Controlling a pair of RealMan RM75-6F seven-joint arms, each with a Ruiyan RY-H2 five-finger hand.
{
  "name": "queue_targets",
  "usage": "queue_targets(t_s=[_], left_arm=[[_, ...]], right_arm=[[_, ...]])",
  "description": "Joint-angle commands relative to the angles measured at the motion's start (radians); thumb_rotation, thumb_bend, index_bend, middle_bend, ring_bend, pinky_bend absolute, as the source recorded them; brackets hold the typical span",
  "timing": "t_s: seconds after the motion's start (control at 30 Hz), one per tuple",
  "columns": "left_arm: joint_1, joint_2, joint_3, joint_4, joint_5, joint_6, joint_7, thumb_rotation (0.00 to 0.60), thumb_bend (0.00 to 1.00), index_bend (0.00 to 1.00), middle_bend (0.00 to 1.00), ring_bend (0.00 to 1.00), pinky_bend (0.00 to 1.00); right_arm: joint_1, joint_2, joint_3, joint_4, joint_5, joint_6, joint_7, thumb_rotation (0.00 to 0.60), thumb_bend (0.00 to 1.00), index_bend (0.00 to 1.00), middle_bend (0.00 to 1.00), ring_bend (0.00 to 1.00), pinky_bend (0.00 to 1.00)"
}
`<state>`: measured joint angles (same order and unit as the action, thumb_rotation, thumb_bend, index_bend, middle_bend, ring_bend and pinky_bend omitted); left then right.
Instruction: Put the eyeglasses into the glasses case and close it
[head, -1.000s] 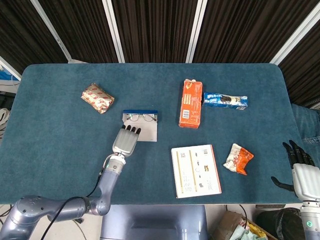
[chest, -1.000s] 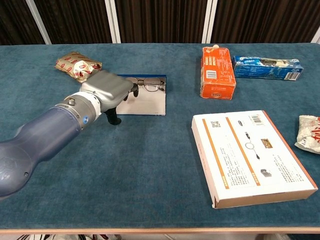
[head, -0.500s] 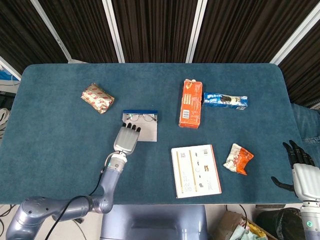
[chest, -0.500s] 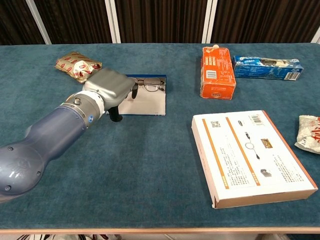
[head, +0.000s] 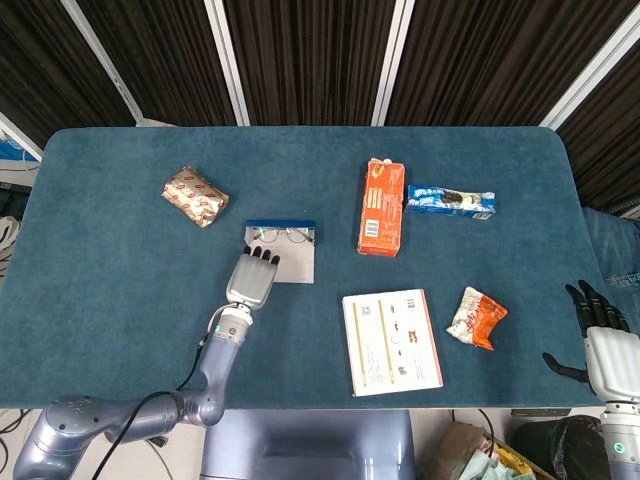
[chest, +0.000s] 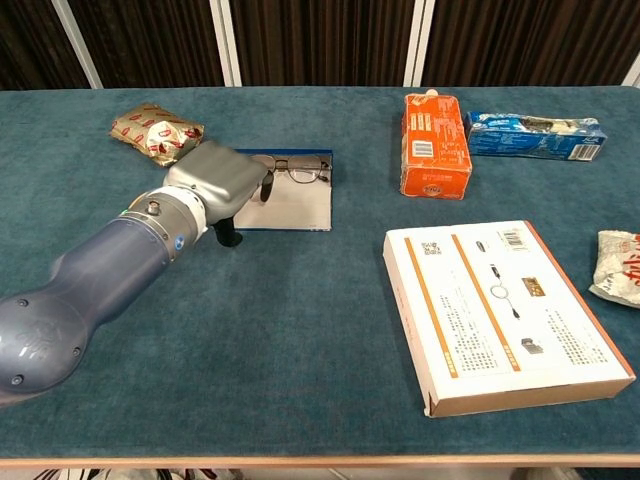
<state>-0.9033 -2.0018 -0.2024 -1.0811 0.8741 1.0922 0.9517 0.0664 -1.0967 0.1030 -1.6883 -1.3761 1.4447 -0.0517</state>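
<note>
Eyeglasses are lying at the far edge of the open glasses case; likely light, thin-framed, fragile, so you are best pinching the bridge. Your left hand is resting beside them, fingers spread, empty. Right hand is idling open off the counter.

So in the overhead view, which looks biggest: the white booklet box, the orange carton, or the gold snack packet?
1. White booklet box
2. Orange carton
3. Gold snack packet

All three lie on the same table, so nearness hardly skews it.
</note>
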Motion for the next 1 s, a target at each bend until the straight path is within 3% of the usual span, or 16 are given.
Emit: queue_targets(t_s=[0.03, 1.0], left_arm=[[0.000, -0.003, -0.003, 0.008, 0.006, -0.003, -0.007, 0.600, 0.24, 0.31, 0.31, 0.25, 0.31], [-0.001, -0.066, -0.040, 0.119, 0.065, 0.001, -0.034, 0.600, 0.24, 0.39, 0.31, 0.25, 0.31]], right_arm=[[0.000, 0.000, 0.000, 0.000, 0.000, 0.000, 0.000, 0.600, 0.24, 0.06, 0.04, 0.11, 0.16], [0.000, 0.001, 0.000, -0.001, 0.002, -0.001, 0.002, 0.600, 0.24, 0.06, 0.04, 0.11, 0.16]])
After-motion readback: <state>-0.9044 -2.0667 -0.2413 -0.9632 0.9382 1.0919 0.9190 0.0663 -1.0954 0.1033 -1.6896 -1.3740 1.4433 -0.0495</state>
